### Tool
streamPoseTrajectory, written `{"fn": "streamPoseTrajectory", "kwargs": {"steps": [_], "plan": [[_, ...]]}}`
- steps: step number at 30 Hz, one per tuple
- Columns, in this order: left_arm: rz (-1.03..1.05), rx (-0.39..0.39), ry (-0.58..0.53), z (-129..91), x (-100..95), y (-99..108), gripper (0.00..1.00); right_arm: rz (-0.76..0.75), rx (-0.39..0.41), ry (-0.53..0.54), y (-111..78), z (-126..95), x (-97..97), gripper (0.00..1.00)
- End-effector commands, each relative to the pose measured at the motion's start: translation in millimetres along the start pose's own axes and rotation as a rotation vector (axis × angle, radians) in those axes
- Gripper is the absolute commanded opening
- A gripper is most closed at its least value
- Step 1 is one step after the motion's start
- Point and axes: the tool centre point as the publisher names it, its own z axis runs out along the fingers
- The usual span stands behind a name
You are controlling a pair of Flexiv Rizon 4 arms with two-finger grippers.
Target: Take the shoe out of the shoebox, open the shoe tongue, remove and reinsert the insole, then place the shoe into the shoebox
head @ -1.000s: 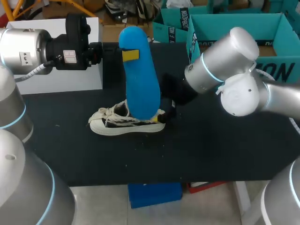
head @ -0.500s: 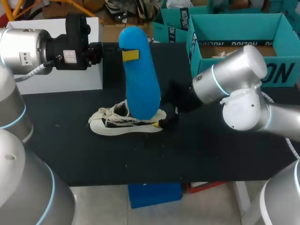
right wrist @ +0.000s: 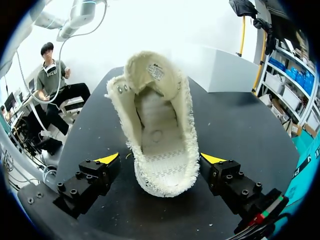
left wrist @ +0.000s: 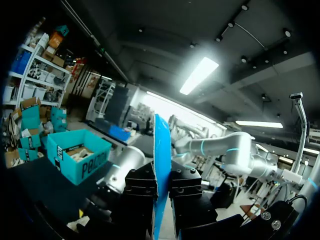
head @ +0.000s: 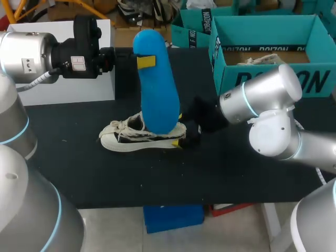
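Black tabletop (head: 247, 173) under two arms, head view and both wrist views. The white low-top sneaker (head: 137, 137) lies on its sole on this surface, out of the teal shoebox (head: 315, 79), which stands open well behind the right gripper, at the table's far edge.

Left gripper (left wrist: 161, 186): closed on the blue insole (head: 157, 92), clamping it flat between its two fingers. One yellow fingertip (head: 146, 61) shows on the insole's upper face. The insole is held out at this gripper's height, roughly flat, and its near end is in the air above the sneaker's opening. In the left wrist view it appears edge-on, running straight out between the black finger blocks.

Right gripper (right wrist: 160, 159): spread wide at table level, straddling the sneaker's heel end. Each yellow fingertip (right wrist: 109, 159) stands just beside the frayed canvas wall, and neither visibly presses it. Ahead of this gripper the shoe's mouth gapes, showing the bare pale footbed and the tongue (right wrist: 152, 70) standing at its far end.

A white box (head: 68, 86) sits under the left arm.
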Motion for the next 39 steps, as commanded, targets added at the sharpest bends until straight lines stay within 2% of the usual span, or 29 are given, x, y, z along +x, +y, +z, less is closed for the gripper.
{"fn": "streamPoseTrajectory", "kwargs": {"steps": [1, 13, 15, 17, 18, 39], "plan": [[0.000, 0.001, -0.004, 1.4, 0.5, 1.0, 0.00, 0.003, -0.023, -0.001, -4.4, 5.2, 0.2, 1.00], [0.000, 0.001, -0.004, 1.4, 0.5, 1.0, 0.00, 0.019, -0.020, 0.003, -10.3, 7.7, 0.1, 1.00], [0.000, 0.001, -0.004, 1.4, 0.5, 1.0, 0.00, 0.022, 0.042, 0.003, -7.2, 3.1, -0.4, 1.00], [0.000, 0.001, -0.004, 1.4, 0.5, 1.0, 0.00, 0.043, 0.183, 0.009, -3.8, -1.6, -1.9, 1.00], [0.000, 0.001, -0.004, 1.4, 0.5, 1.0, 0.00, 0.036, 0.209, 0.010, -0.5, -3.9, -2.8, 1.00], [0.000, 0.001, -0.004, 1.4, 0.5, 1.0, 0.00, 0.022, 0.623, 0.022, 32.1, -8.1, -16.5, 1.00]]}}
